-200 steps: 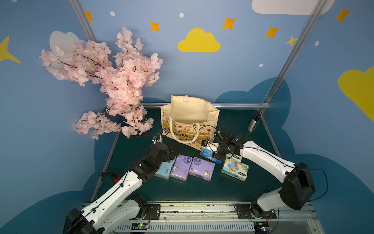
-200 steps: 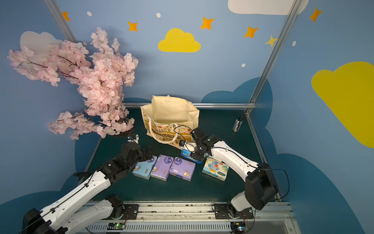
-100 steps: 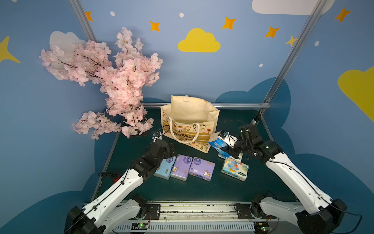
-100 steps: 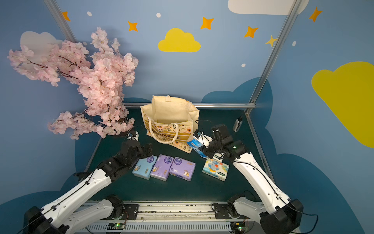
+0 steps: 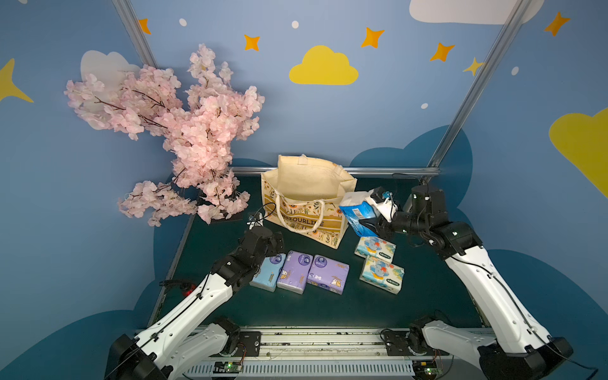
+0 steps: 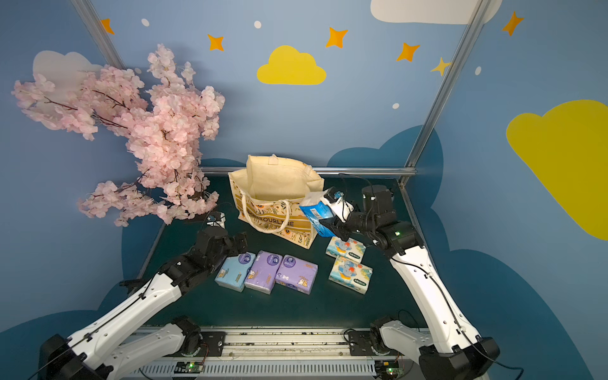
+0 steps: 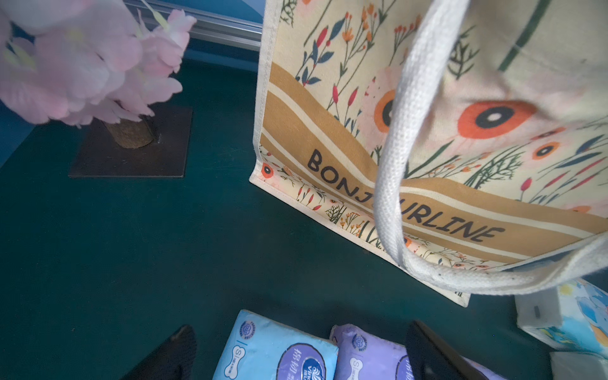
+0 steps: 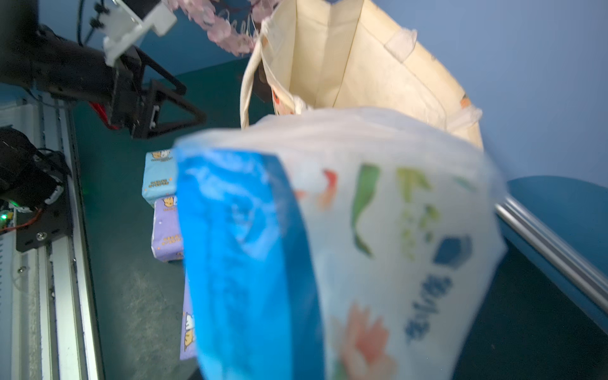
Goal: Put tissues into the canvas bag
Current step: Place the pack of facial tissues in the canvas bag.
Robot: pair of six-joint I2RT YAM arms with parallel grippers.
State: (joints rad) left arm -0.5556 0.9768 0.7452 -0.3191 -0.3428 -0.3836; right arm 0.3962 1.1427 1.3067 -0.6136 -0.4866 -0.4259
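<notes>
The cream canvas bag with a mustard lettered band and floral print (image 5: pixel 307 179) stands upright and open on the dark green table mat (image 5: pixel 296 309). The right gripper (image 5: pixel 375 214) is clamped on the blue-and-white plastic-wrapped tissue pack (image 5: pixel 357 210). It holds the pack tilted in the air just beside the bag's end nearest that arm, level with the bag's rim and not inside it. In front of the bag a light blue pack (image 5: pixel 268 273) and two purple packs (image 5: pixel 294 271) (image 5: pixel 329 273) lie side by side, touching. Two white packs with blue elephants (image 5: pixel 375 248) (image 5: pixel 381 274) lie off the bag's front corner, below the lifted pack. The left gripper (image 7: pixel 301 352) is in front of the bag, its fingers (image 7: pixel 177 348) spread wide with nothing gripped, poised over the bag-facing ends of the light blue pack and the purple pack next to it. I cannot tell whether it touches them. A pink artificial blossom tree (image 5: pixel 184 131) stands on the bag's other side.
</notes>
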